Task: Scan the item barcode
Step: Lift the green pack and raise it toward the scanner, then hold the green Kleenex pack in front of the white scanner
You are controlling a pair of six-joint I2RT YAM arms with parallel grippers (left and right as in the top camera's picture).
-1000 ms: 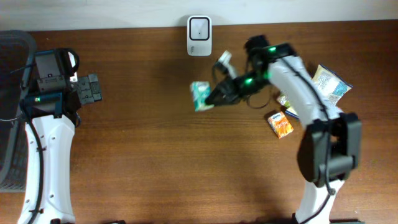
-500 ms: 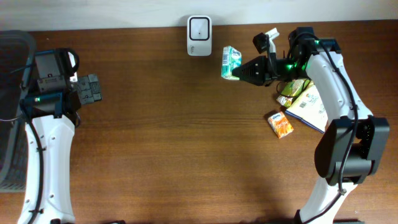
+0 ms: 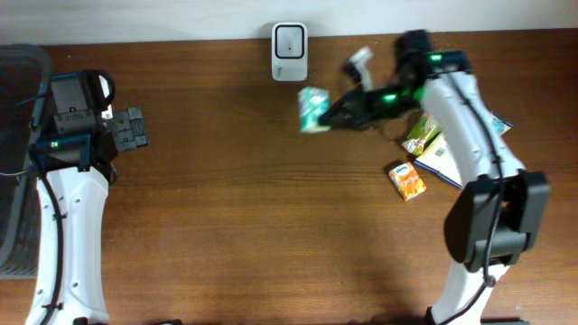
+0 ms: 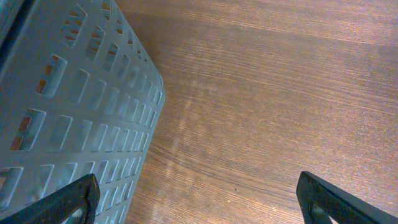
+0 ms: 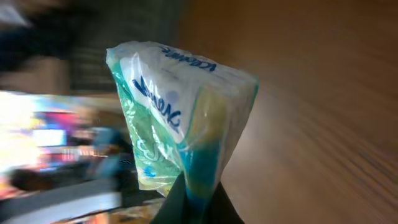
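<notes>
**Overhead:** The right gripper (image 3: 330,115) is clamped on one edge of the green tissue pack (image 3: 313,108). It holds the pack in the upper middle of the frame, just below and right of the white barcode scanner (image 3: 289,41). With so thin a pinch, the soft pack could swivel or slip and turn its barcode away from the scanner. Bare table (image 3: 235,208) lies open to the left and below. Snack packets (image 3: 408,179) crowd the right. The left gripper (image 3: 134,128) is at far left beside the grey basket (image 3: 13,181).

**Left wrist:** The left gripper (image 4: 199,200) has its jaws spread wide and holds nothing. The basket (image 4: 74,106) wall fills the left of the frame, and there is free wood to the right.

**Right wrist:** The right gripper (image 5: 189,202) pinches the bottom edge of the tissue pack (image 5: 180,118). The view is blurred and no barcode can be made out.
</notes>
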